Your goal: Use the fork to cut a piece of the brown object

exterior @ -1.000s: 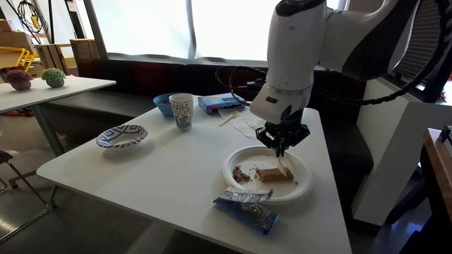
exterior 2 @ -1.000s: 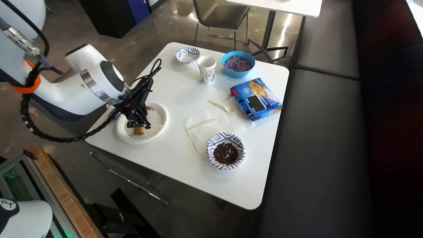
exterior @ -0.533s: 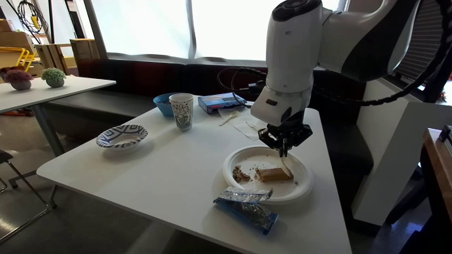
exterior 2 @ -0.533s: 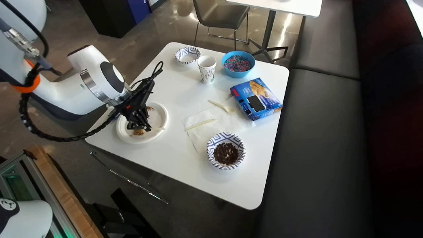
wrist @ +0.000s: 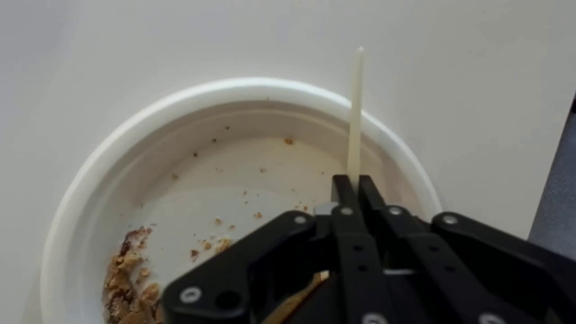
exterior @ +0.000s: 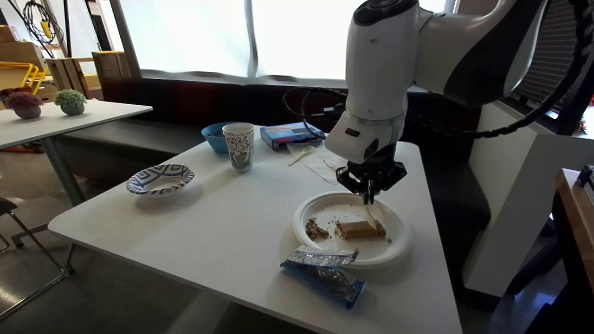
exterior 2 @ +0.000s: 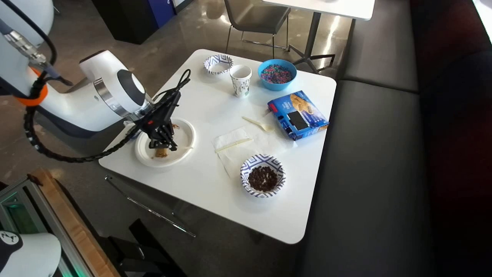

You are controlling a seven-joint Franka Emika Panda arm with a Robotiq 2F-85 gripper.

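My claw (exterior: 369, 198) is clenched around the handle of the pale fork (wrist: 355, 121), whose free end juts toward the far rim of the white plate (exterior: 371, 253) in the wrist view. The brown object (exterior: 355, 229) lies on that plate, just below my grip, its ragged left end facing a heap of crumbs (exterior: 316, 229) and its right end under the fork's head; the blue wrapper (exterior: 332, 280) is at the plate's near left edge. I take the cutting to be the step in hand: the head appears set across the brown object close to that right end, though I cannot tell how deep the tines go or whether a piece is loose. Next, I judge, comes a firm push straight down with the tines square across, then a rock to the right to part the end off. The thin handle may bend or twist in my pinch, so I should load it slowly; the brown object looks crumbly and could break up rather than slice, or skid if I push sideways more than down
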